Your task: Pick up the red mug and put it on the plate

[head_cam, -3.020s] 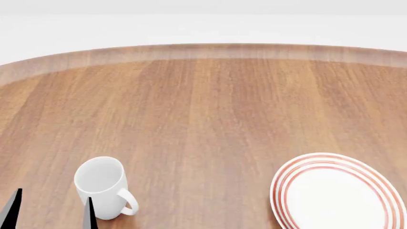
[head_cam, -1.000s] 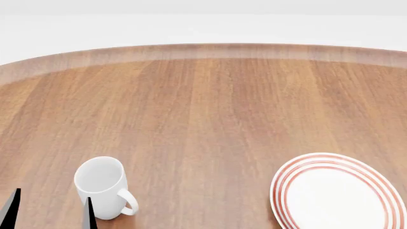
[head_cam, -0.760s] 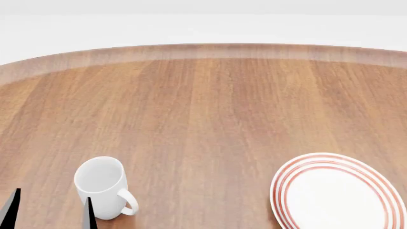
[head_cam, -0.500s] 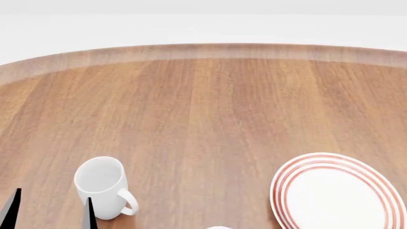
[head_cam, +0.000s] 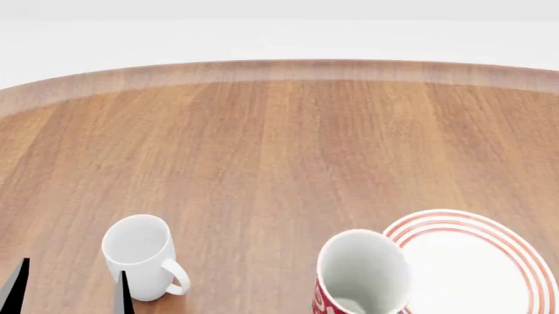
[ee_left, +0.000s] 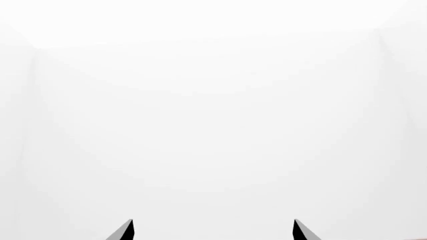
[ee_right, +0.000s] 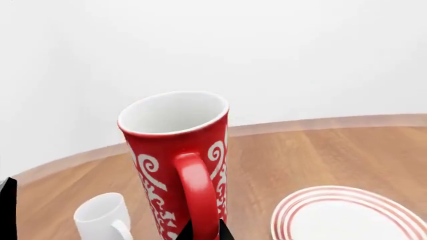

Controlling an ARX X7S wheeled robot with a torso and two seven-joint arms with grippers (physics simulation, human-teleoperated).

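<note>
A: Table (head_cam: 288,150) first. Round wood top; everything sits along its near edge.

B: The plate (head_cam: 489,261) is at the near right, red rings, nothing on it. The red mug (head_cam: 360,275) is upright just left of the plate, overlapping its left rim in the head view; whether it is lifted or touching cannot be told there.

A: The right gripper (ee_right: 202,229) shows only two dark tips closed around the red handle low in the wrist view, so it looks clamped on the handle.

B: Good carry: keep the mug upright, move it toward the plate's middle, lower it flat, then release.

A: The white mug (head_cam: 140,256) is at the near left, well apart. The left gripper (head_cam: 70,288) hangs beside it, tips spread, holding nothing.

B: Risk is the mug swinging on a handle-only grip.
</note>
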